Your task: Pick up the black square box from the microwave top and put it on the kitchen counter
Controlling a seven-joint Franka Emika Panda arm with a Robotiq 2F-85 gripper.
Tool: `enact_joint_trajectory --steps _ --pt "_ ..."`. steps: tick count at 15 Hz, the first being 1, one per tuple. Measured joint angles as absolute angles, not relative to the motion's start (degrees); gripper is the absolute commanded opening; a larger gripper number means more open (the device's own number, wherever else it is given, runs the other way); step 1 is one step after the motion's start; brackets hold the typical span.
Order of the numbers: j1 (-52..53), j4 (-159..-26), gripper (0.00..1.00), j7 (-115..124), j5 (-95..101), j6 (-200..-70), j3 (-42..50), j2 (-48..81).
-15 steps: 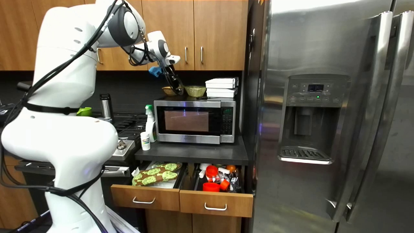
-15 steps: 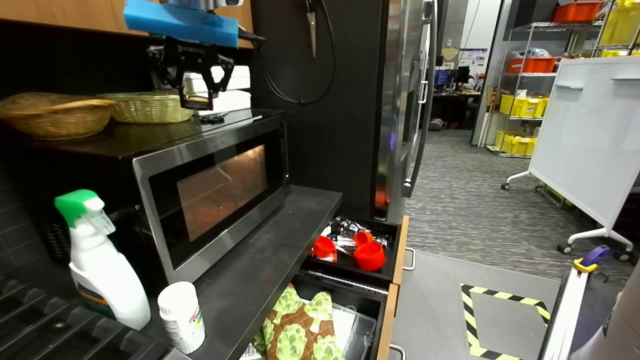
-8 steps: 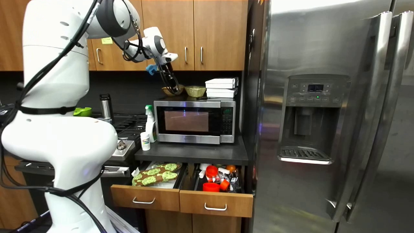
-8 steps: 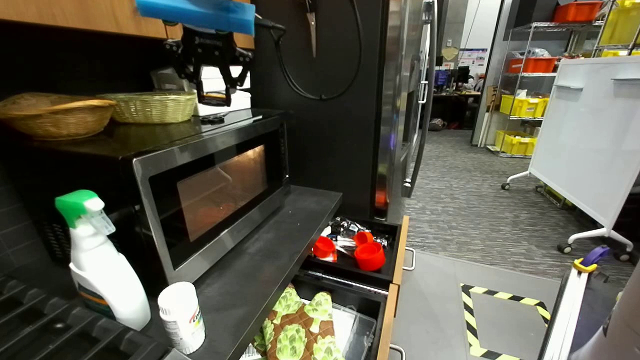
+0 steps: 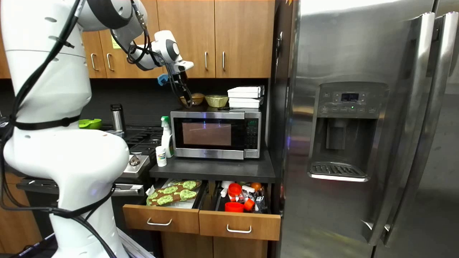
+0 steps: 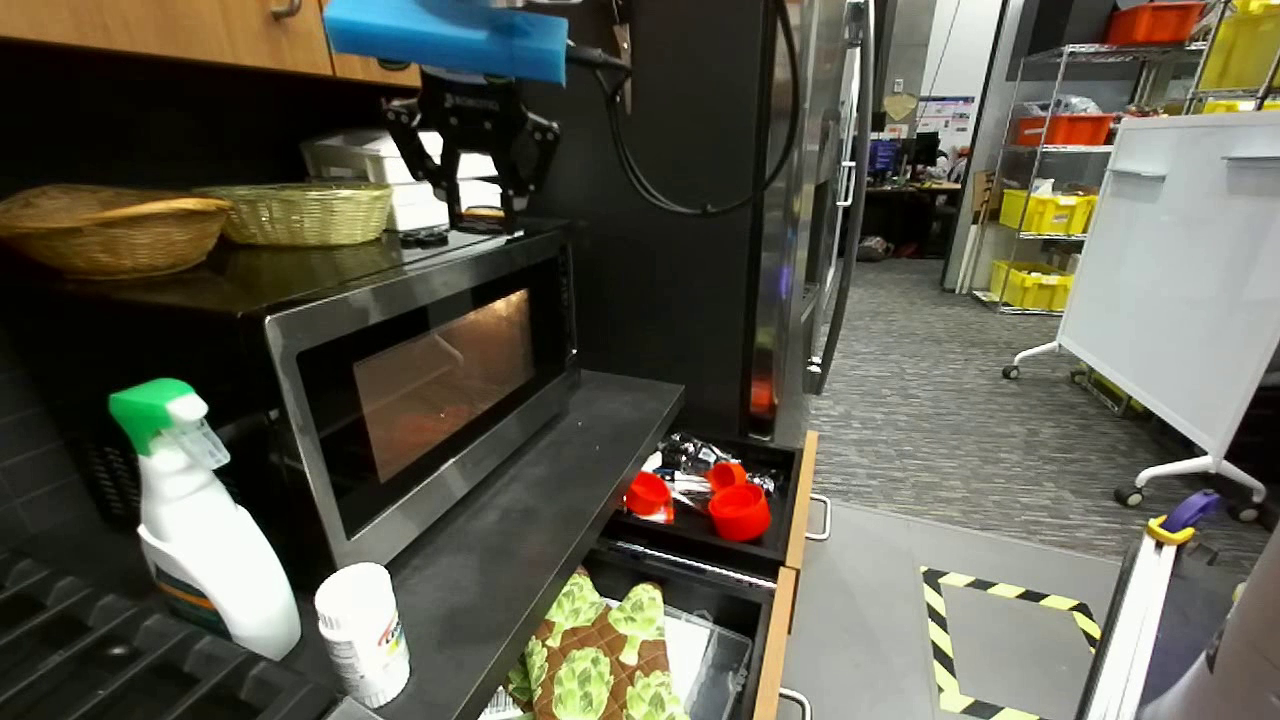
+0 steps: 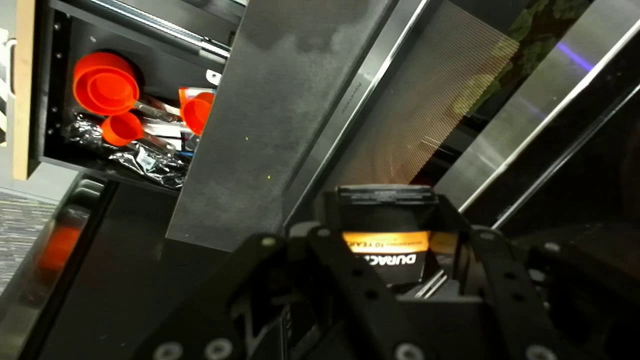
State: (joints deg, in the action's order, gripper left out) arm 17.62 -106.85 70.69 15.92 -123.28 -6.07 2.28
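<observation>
Box (image 7: 387, 250), black, squarish, orange-banded, is hanging in the air near the steel-and-glass microwave (image 6: 440, 385), well clear of the mottled dark desk (image 6: 535, 500). Gripper (image 6: 482, 212) is standing partly spread, its two fingers clamping the box from opposite sides.

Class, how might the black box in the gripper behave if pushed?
The black box is probably stiff: its edges look straight in the gripper. Lettering reading "DURAC" hints at batteries, so it could feel heavy if full. Flat faces suggest it would slide, not roll.
</observation>
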Motion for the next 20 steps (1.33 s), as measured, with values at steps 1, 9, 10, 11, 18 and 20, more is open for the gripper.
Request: enact_joint_trajectory --steps 1,9,10,11,18,20 --pt "17.21 -108.27 0.22 71.37 15.92 -123.36 -6.45 1.33" --pt "14.1 -120.69 0.22 75.38 15.56 -127.2 -8.72 -5.28" --pt "13.74 -122.24 0.22 75.53 15.56 -128.34 -8.87 -5.72" --pt "13.38 -123.73 0.22 75.65 15.57 -129.57 -9.0 -6.02" --pt "10.73 -132.4 0.22 75.65 15.42 -139.6 -9.14 -6.27" --pt "10.12 -134.27 0.22 75.13 14.94 -142.56 -9.13 -6.11"
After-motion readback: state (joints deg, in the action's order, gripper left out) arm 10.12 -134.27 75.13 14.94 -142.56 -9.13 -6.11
